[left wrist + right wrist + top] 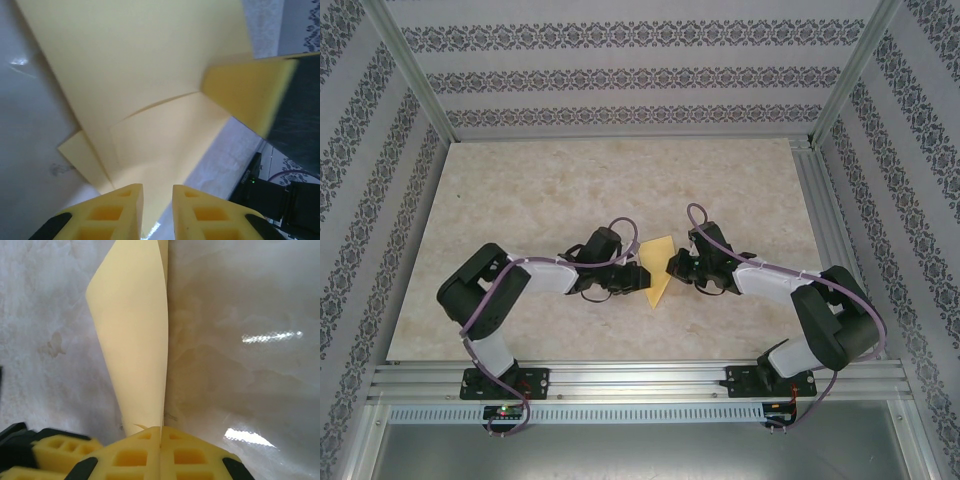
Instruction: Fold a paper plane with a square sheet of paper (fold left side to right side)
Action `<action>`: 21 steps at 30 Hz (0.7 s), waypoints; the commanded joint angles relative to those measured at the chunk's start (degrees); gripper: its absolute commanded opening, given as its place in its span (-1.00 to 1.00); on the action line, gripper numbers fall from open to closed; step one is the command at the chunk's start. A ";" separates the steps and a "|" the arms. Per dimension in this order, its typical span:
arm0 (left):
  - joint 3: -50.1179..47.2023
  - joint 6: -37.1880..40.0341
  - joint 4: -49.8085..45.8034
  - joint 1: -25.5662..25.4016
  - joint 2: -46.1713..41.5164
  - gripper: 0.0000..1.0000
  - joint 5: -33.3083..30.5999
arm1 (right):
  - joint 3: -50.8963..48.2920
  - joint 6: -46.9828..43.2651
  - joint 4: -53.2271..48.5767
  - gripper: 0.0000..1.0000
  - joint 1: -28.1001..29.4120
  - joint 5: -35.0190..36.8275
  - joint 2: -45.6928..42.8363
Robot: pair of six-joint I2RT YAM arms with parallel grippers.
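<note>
The partly folded paper sheet (658, 270), thin matte yellow-orange with a sharp near tip, sits mid-counter (570, 180) between the two arms. Its long axis runs away from their bases. The right gripper (161, 447) has its jaws clenched on one edge, with a flap curling away from them. The left gripper (157, 212) has its jaws slightly parted astride the opposite edge, not visibly pinching.

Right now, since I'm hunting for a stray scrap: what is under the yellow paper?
A lower folded layer of the paper peeks out at its edge, and bare marbled table shows beside it. The table directly beneath is covered, so a scrap there cannot be ruled out.
</note>
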 commanded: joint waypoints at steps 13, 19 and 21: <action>-1.18 -3.45 3.89 -2.29 -1.87 -0.53 -0.88 | 1.71 -1.11 -0.49 -0.87 0.84 0.77 1.15; -0.73 -3.44 2.03 -3.98 -2.07 -0.53 -1.97 | 1.78 -1.11 -0.53 -0.87 1.06 0.73 1.32; -0.83 -3.64 1.93 -4.24 -1.49 -0.53 -2.46 | 1.80 -1.11 -0.64 -0.87 1.05 0.84 1.21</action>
